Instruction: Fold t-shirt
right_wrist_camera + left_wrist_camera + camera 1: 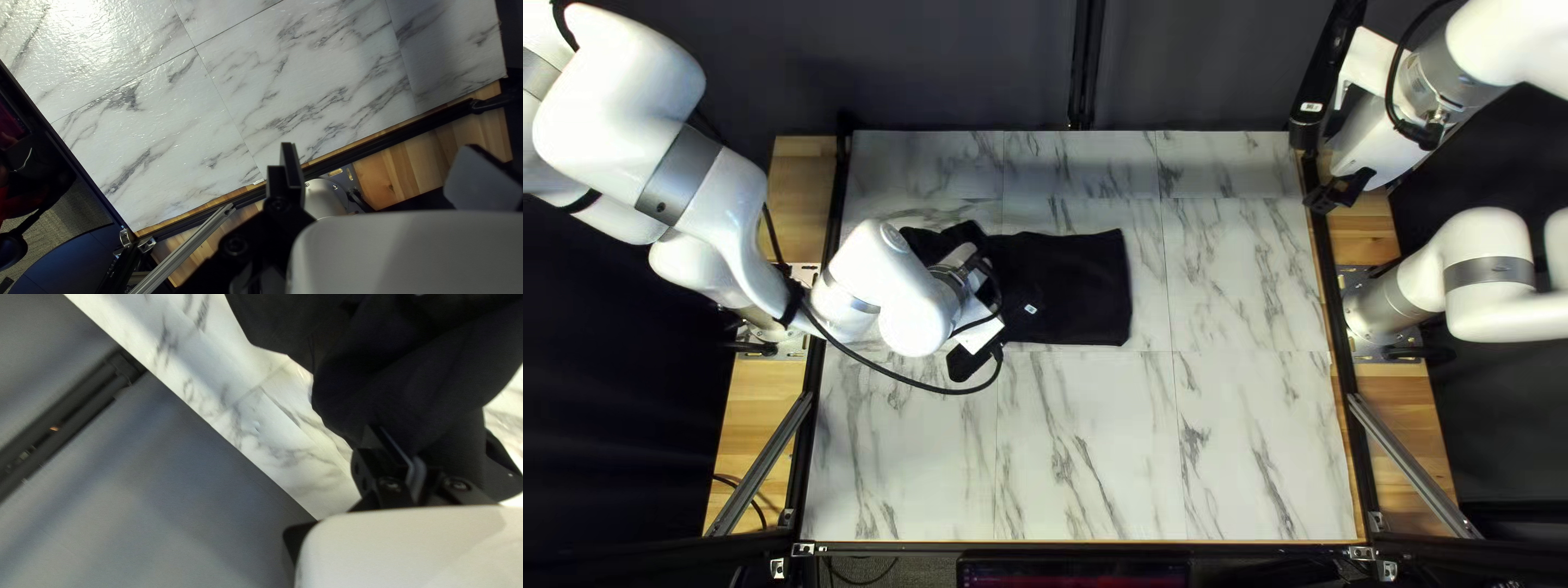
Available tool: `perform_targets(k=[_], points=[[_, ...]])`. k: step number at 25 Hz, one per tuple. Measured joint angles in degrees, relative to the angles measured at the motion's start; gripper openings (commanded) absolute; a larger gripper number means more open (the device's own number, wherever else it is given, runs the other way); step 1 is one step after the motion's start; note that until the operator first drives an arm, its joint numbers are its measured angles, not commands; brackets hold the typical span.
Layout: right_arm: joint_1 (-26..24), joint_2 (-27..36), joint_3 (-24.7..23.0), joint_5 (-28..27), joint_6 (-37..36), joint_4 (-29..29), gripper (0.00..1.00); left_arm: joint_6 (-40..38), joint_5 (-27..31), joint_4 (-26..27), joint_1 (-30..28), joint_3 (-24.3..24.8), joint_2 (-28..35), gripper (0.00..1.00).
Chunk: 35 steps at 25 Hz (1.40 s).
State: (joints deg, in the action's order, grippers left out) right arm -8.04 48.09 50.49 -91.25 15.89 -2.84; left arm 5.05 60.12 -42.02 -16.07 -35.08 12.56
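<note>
In the top left view my left gripper is over the left end of the black t-shirt, its fingertips hidden. The shirt's right part lies flat and roughly rectangular; its left end is bunched. The left wrist view shows my left gripper with its fingers close together, shut on a raised fold of the t-shirt. At the table's far right corner is my right gripper. Seen in its wrist view, my right gripper is wide open, with no cloth between its fingers.
My left arm reaches over the table's left side, its cable looping beside the shirt. The marble-patterned table has dark rails along its edges. A dark curtain hangs behind. Metal braces stand near both front corners.
</note>
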Motion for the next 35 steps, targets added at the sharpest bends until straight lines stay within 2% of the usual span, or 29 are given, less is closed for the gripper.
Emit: perform_targets(k=[9,10,11,13,17,22,27,31,35], points=[[0.0,0.0,0.0,0.0,0.0,0.0,1.00,2.5,-7.4,-2.5,3.3,-3.8,-6.4,0.01],[0.0,0.0,0.0,0.0,0.0,0.0,1.00,2.6,-8.1,-2.7,3.5,-4.4,-7.2,0.06],[0.0,0.0,0.0,0.0,0.0,0.0,1.00,2.8,-9.0,-3.0,3.8,-5.1,-8.3,0.28],[0.0,0.0,0.0,0.0,0.0,0.0,1.00,3.0,-11.3,-3.8,4.6,-6.9,-11.1,1.00],[0.0,0.0,0.0,0.0,0.0,0.0,1.00,4.3,-14.8,-4.4,6.3,-8.9,-14.0,1.00],[0.0,0.0,0.0,0.0,0.0,0.0,1.00,6.4,-15.1,-2.6,6.6,-5.8,-8.9,1.00],[0.0,0.0,0.0,0.0,0.0,0.0,1.00,5.1,-13.1,0.2,5.3,2.3,1.5,1.00],[0.0,0.0,0.0,0.0,0.0,0.0,1.00,-0.7,-10.0,3.7,3.3,11.6,11.8,1.00],[0.0,0.0,0.0,0.0,0.0,0.0,1.00,-8.4,-4.5,9.2,-0.3,19.1,22.1,1.00]])
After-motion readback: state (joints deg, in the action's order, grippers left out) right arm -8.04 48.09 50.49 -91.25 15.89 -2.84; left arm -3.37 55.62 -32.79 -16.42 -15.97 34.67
